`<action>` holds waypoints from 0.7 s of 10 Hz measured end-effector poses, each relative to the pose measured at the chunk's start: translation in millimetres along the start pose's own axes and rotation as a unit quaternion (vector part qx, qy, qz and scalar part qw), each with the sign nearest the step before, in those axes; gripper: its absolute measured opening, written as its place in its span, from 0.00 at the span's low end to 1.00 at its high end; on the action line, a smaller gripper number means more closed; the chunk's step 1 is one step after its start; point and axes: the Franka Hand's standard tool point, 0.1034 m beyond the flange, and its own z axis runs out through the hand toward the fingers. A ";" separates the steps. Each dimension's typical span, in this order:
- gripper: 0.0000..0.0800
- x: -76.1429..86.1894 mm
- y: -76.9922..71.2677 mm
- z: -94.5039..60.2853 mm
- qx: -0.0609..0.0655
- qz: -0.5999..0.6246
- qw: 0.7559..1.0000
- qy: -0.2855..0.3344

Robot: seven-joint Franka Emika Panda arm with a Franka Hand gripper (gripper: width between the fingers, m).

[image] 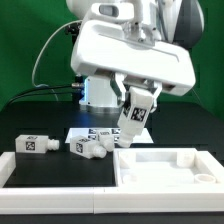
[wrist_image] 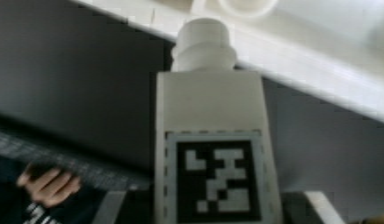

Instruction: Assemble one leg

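Observation:
My gripper [image: 133,97] is shut on a white leg [image: 137,113] with a black-and-white tag and holds it tilted in the air, above the far left corner of the large flat white panel [image: 165,168]. In the wrist view the leg [wrist_image: 214,120] fills the middle between my fingers [wrist_image: 114,205], with its narrow round peg end [wrist_image: 207,42] pointing at the panel's rim [wrist_image: 313,70]. Another leg [image: 32,143] lies at the exterior view's left. Two more legs [image: 87,148] lie in the middle, left of the panel.
The marker board [image: 100,132] lies behind the loose legs, under the arm. A white L-shaped rail [image: 18,168] runs along the table's left and front. Black cables hang behind the robot's base [image: 98,92].

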 end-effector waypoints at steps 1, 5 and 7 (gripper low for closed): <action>0.36 2.5 -2.1 -1.7 0.001 0.010 1.000 0.004; 0.36 18.7 -44.6 -3.9 0.059 0.073 0.996 0.004; 0.36 23.6 -56.6 -5.0 0.065 0.078 0.995 0.006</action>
